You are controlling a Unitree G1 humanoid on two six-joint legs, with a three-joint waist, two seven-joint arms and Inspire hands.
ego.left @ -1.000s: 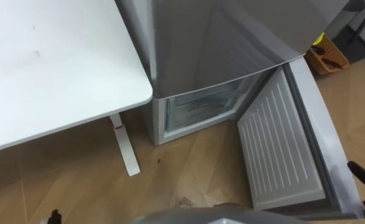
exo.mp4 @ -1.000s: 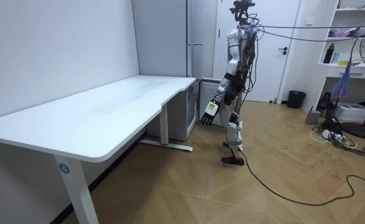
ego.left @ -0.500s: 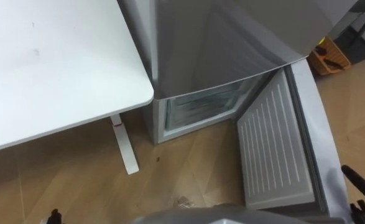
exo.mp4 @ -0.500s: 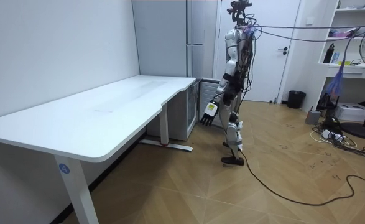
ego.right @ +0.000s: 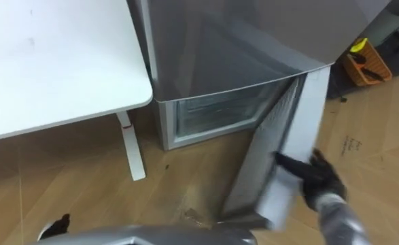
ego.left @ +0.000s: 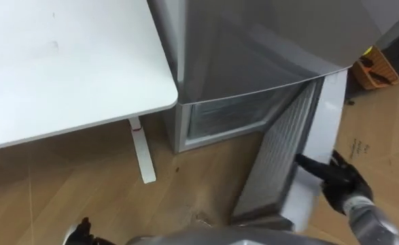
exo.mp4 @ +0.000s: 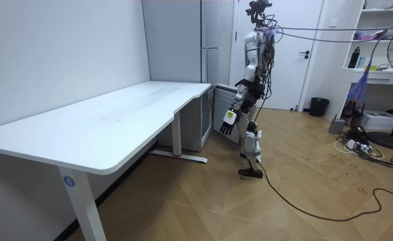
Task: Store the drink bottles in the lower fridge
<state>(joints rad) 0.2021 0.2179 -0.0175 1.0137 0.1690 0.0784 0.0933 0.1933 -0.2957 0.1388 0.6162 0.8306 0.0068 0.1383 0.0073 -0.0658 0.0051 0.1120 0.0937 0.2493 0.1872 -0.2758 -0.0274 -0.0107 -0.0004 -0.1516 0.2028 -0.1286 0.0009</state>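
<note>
The grey fridge [ego.left: 253, 47] stands right in front of me, its lower compartment [ego.left: 233, 116] showing a clear drawer front. The lower door [ego.left: 284, 160] stands half swung in, ribbed white lining towards the compartment. My right hand [ego.left: 338, 180] is black, with straight fingers laid against the door's outer edge; the same right hand [ego.right: 315, 177] shows in the right eye view. My left hand [ego.left: 82, 230] hangs low at my side, and in the room view this left hand [exo.mp4: 227, 122] has relaxed fingers and holds nothing.
A white desk [ego.left: 63, 68] fills the left, its leg [ego.left: 141, 153] close to the fridge's left corner. An orange crate [ego.left: 376, 68] sits on the floor at the far right. Bare wooden floor [ego.left: 185, 190] lies between me and the fridge.
The lower door has swung from wide open to about half shut. My right hand has moved from the lower right corner onto the door's edge. The view has shifted slightly.
</note>
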